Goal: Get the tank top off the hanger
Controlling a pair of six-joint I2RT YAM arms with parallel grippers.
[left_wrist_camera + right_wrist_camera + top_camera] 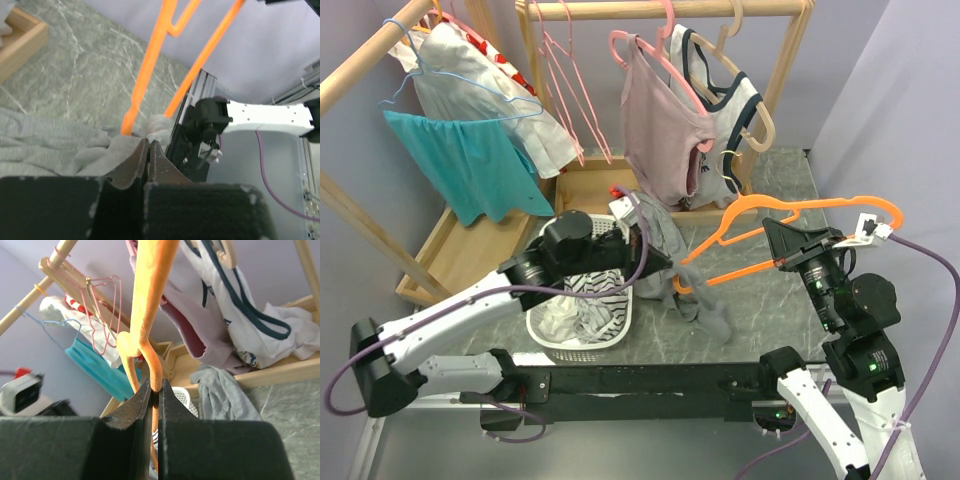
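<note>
The grey tank top (692,290) hangs from my left gripper (645,240) down to the table, beside the basket. In the left wrist view the left gripper (148,141) is shut on a fold of the grey tank top (60,145), right by the hanger's lower end. The orange hanger (810,203) is held in the air by my right gripper (775,245); its left end still touches the cloth. In the right wrist view the right gripper (156,386) is shut on the orange hanger (150,300), and the tank top (225,392) lies beyond.
A white laundry basket (610,345) with clothes sits under the left arm. Behind stands a wooden rack (665,10) with a pink top (660,135), a white top (725,95), a teal garment (470,165) and empty pink hangers. Its wooden base tray (455,255) lies at left.
</note>
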